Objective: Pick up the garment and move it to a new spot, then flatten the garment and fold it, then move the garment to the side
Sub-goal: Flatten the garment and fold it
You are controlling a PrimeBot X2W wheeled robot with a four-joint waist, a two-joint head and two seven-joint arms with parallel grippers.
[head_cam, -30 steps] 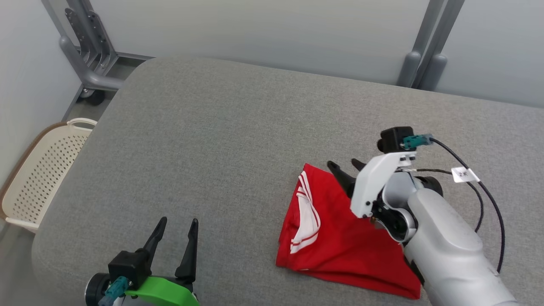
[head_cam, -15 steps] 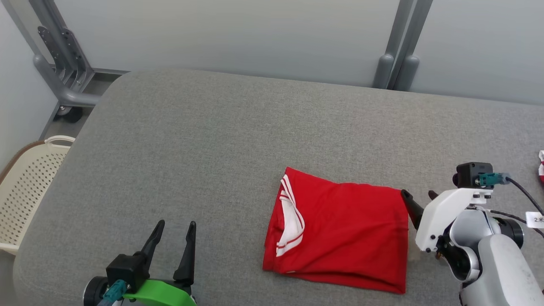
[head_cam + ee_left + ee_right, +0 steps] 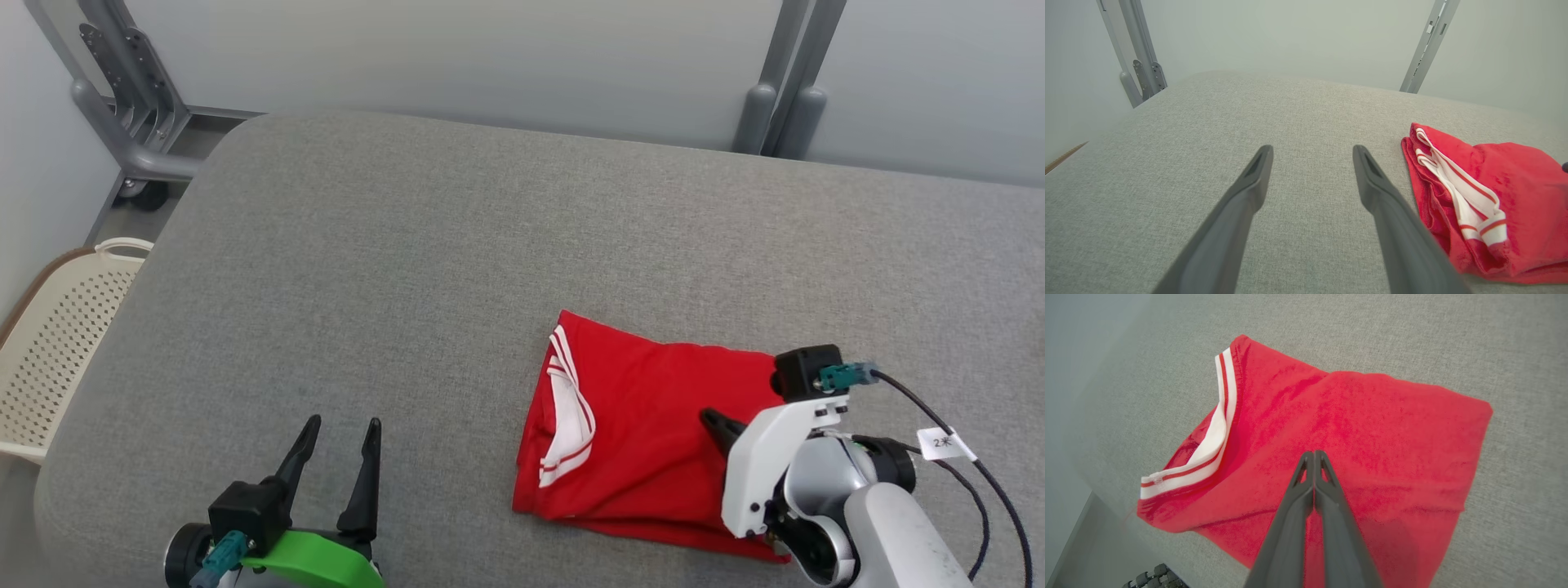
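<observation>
Grey table (image 3: 408,245) with folded red garment (image 3: 645,433), cream basket (image 3: 49,359) beside; left gripper (image 3: 341,425) agape, right gripper (image 3: 1314,454) clenched.

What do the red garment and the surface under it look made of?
The red garment looks like soft matte knit, probably jersey: it creases, with a white striped collar. The surface looks like grey woven upholstery: matte, visible weave, rounded padded-looking edges.

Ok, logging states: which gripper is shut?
The right gripper, fingers pressed together over the red garment; the left gripper stands open.
</observation>
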